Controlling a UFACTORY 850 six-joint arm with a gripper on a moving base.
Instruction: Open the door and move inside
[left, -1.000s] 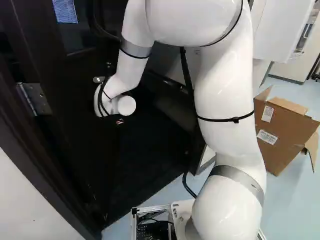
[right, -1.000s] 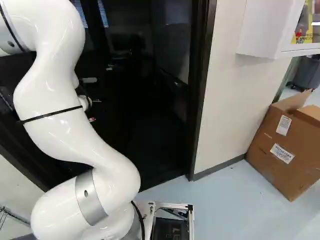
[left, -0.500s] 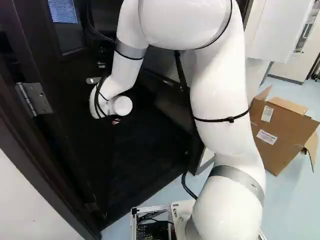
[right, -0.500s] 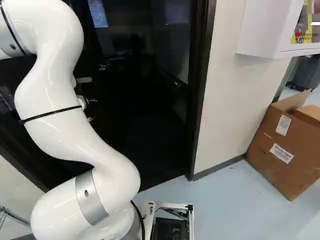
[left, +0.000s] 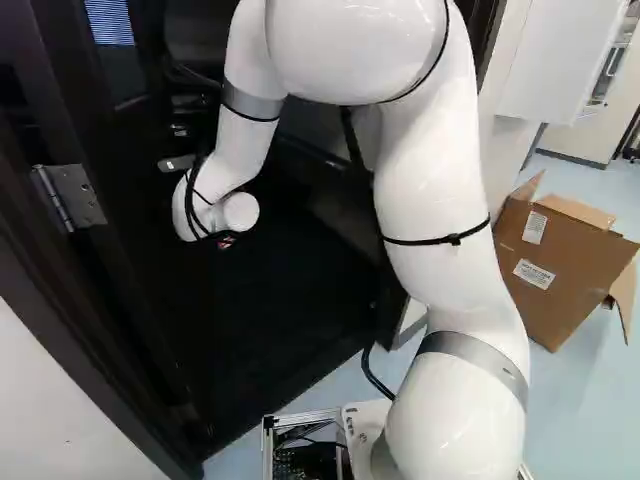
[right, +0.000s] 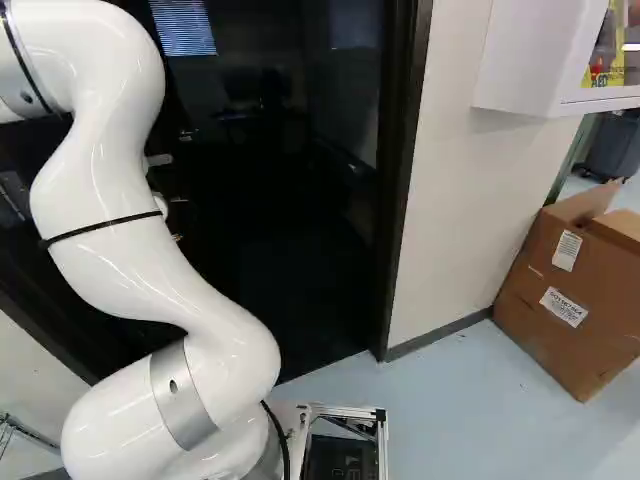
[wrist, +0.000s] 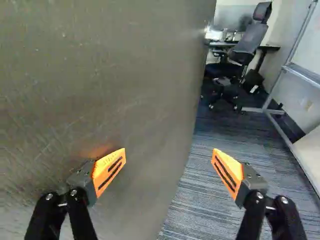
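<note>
In the left base view my gripper (left: 226, 241) is mostly hidden by the white wrist, with a little orange showing beside the dark door (left: 125, 225). The door stands swung inward from its silver hinge (left: 70, 198). The wrist view shows the gripper (wrist: 169, 172) open with nothing gripped. One orange-padded finger (wrist: 109, 170) is close to the door's broad, scuffed face (wrist: 100, 80); whether it touches cannot be told. The other finger (wrist: 227, 172) is past the door's edge, over the room's carpet. The doorway (right: 310, 270) is dark in the right base view.
Right of the opening are the dark door frame (right: 398, 190) and a pale wall (right: 450, 190). A cardboard box (right: 570, 290) leans there, below a white wall cabinet (right: 530, 60). Inside are an office chair (wrist: 245, 45), a desk and a metal-framed whiteboard stand (wrist: 287, 75).
The wrist has shifted left in the left base view, and the door has swung further inward with it. More of the window blinds shows in the right base view. The base has not moved.
</note>
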